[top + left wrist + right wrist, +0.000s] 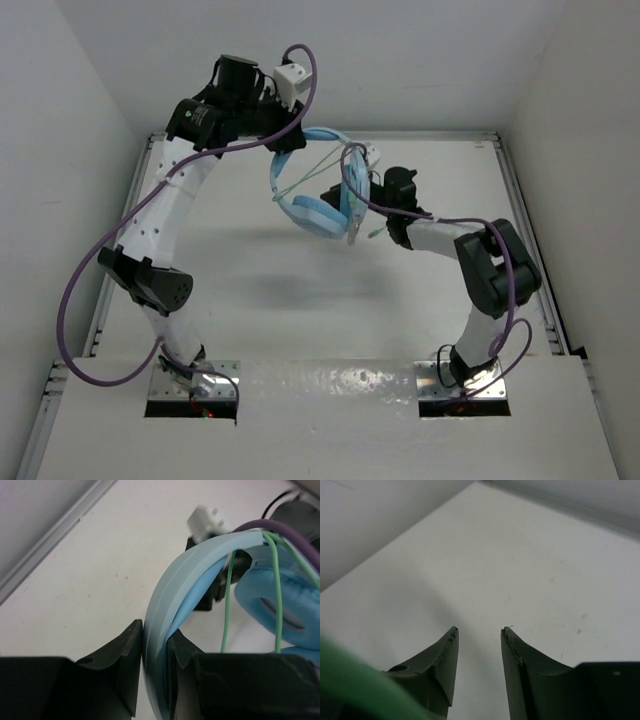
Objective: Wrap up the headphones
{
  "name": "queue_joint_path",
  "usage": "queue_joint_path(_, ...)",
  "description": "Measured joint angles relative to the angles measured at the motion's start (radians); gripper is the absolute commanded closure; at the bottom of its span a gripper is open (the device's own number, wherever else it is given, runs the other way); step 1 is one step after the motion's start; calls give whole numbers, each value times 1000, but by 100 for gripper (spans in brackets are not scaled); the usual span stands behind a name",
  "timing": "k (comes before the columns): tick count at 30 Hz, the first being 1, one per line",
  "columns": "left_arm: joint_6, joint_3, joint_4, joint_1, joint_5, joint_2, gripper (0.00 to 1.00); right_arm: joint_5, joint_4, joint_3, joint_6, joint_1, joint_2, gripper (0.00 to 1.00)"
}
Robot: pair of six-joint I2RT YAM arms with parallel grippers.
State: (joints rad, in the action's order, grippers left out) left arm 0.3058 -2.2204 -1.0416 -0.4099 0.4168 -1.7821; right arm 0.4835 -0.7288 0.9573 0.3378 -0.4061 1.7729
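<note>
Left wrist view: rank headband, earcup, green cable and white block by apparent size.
1. headband, though nearest the camera.
2. earcup, cropped at the edge.
3. green cable and white block: long and thin versus compact, too alike to rank.

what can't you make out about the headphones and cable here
- End of the cable: just a small green stub in top external, out of frame in left wrist.
- Green blur, right wrist corner: out of focus, cut off.
- Headband past the left gripper: hidden by its fingers.
</note>
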Motion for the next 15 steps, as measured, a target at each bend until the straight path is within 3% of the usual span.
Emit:
queue_joint_path(4, -66, -69, 32, 2, 55, -3, 100, -51, -52, -98, 74, -10, 80, 54)
queue_joint_path(10, -98, -117, 83, 3, 100, 11, 100, -121, -27, -182, 121, -2, 138, 72)
queue_joint_path(15, -122, -118, 87, 6, 115, 11, 100, -145, -27, -184, 131, -2, 138, 73)
